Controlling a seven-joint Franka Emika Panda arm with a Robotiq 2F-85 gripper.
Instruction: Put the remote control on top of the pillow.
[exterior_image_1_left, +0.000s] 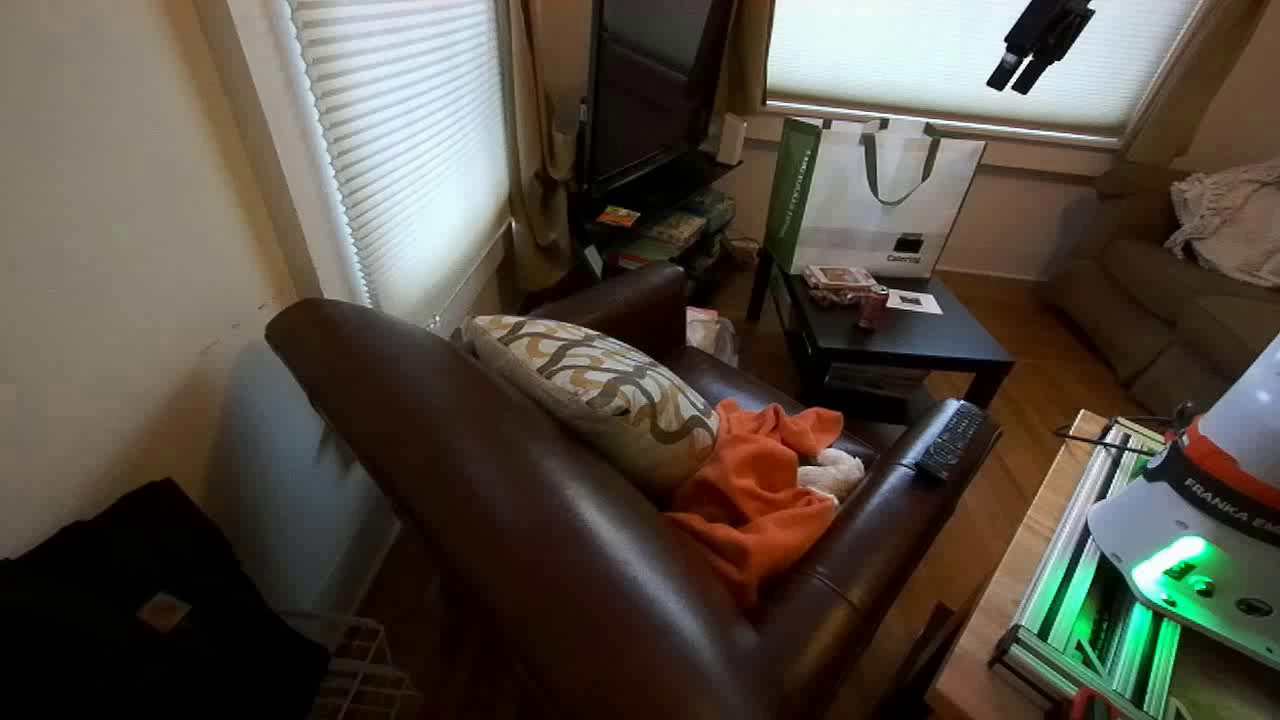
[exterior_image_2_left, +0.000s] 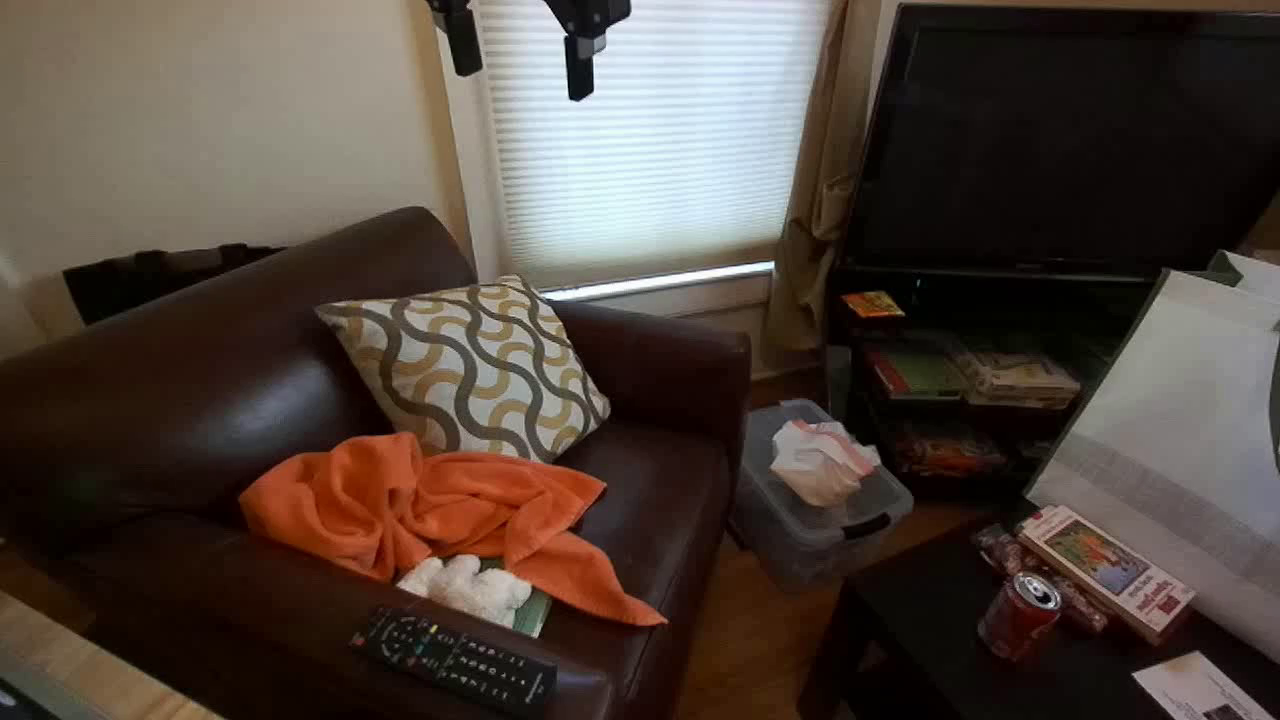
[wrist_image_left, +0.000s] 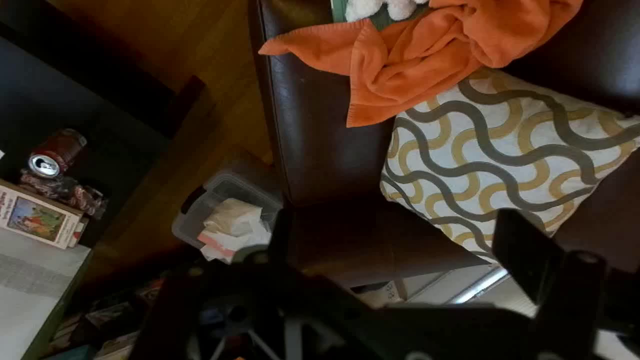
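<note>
Brown leather covers the armrest (exterior_image_1_left: 870, 545) in an exterior view; on its end, toward a corner of the black bench (exterior_image_1_left: 920, 340), lies the remote control (exterior_image_1_left: 953, 440), likely there for a flat, reachable perch. In an exterior view, the pillow (exterior_image_2_left: 475, 375) leans on the backrest (exterior_image_2_left: 220, 370), so its slanted face may let the remote control slide. The jaws stand spread with nothing between them, held high, presumably to clear things below. In the wrist view, the orange cloth (wrist_image_left: 410, 70) lies against the pillow's edge, perhaps steadying it.
</note>
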